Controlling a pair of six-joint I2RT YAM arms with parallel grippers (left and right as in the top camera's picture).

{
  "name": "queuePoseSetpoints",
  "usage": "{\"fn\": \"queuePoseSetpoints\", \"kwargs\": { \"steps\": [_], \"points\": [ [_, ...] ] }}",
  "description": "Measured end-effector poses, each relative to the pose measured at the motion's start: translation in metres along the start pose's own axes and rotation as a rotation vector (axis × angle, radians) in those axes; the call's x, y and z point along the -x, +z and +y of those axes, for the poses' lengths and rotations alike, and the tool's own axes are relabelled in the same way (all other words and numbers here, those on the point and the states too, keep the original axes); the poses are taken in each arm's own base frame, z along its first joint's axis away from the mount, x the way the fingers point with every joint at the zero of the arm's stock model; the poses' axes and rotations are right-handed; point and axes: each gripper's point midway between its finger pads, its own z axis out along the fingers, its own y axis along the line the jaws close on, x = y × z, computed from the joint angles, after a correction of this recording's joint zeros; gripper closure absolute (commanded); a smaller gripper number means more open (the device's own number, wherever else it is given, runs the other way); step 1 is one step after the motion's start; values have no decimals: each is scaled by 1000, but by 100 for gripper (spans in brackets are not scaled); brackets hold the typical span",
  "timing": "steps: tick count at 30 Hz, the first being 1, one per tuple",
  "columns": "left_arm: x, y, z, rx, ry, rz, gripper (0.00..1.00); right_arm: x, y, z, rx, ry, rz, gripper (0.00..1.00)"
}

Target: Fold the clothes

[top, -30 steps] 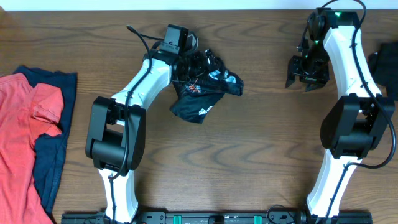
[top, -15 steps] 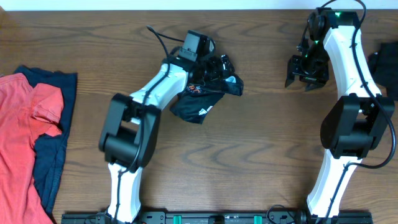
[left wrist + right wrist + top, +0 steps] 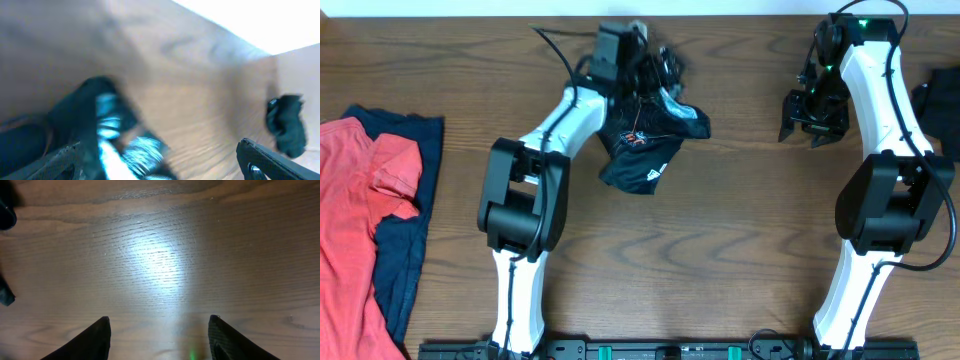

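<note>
In table's (image 3: 750, 30) far half, black jersey (image 3: 645, 150), well apart from right claw (image 3: 805, 135)

My left arm (image 3: 555, 125) reaches from its near base toward the far side, elbow bent, with the left gripper (image 3: 658, 72) far and centre-left. Its wrist view is smeared, but the fingers (image 3: 267, 161) look spread wide. My right arm (image 3: 880, 90) folds at far right. The right gripper (image 3: 812, 128) points down, partly parted.
</note>
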Motion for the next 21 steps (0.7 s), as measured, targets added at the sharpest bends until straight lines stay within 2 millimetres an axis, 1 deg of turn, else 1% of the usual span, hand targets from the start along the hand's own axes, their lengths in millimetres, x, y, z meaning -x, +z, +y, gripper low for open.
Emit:
{"fn": "queuePoseSetpoints", "kwargs": {
  "steps": [2, 4, 8, 12, 14, 16, 19, 21],
  "points": [
    [10, -2, -11, -20, 14, -24, 2, 0, 0, 0, 0, 0, 0, 40],
    [12, -2, -16, -26, 22, -31, 2, 0, 0, 0, 0, 0, 2, 39],
    [2, 0, -13, -6, 7, 3, 2, -1, 0, 0, -1, 0, 3, 37],
    [-7, -2, -9, -1, -7, 51, 2, -1, 0, 0, 0, 0, 3, 33],
    [-13, -5, 1, 20, -26, 87, 2, -1, 0, 0, 0, 1, 4, 28],
    [-17, -15, 16, 63, -68, 125, 2, -1, 0, 0, 2, -2, 4, 26],
    [-15, -46, 45, 145, -149, 171, 2, 0, 0, 1, 4, -3, 0, 25],
    [-9, -74, 62, 194, -193, 185, 2, 1, 0, 1, 5, -4, -4, 24]
  ]
}}
